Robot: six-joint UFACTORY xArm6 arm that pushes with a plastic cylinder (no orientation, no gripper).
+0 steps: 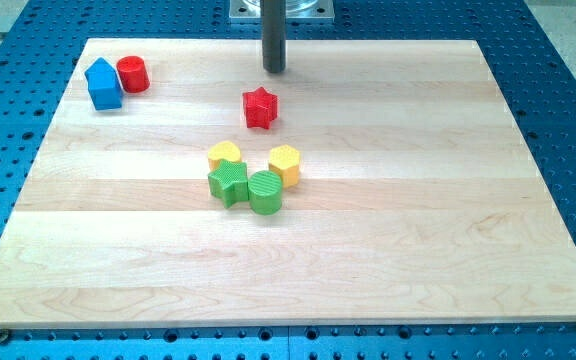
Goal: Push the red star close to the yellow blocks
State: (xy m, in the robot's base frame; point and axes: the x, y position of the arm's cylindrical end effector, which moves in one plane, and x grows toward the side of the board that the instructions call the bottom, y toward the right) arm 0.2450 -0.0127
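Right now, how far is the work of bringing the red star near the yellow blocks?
Done: nothing clearly; the red star sits apart from both yellow blocks, toward the view's top. In hand: my tip stands just above the star in the view, slightly to its right, not touching it, which looks like a good place to push from. Left: the whole push toward the view's bottom, into the gap between the yellow blocks.
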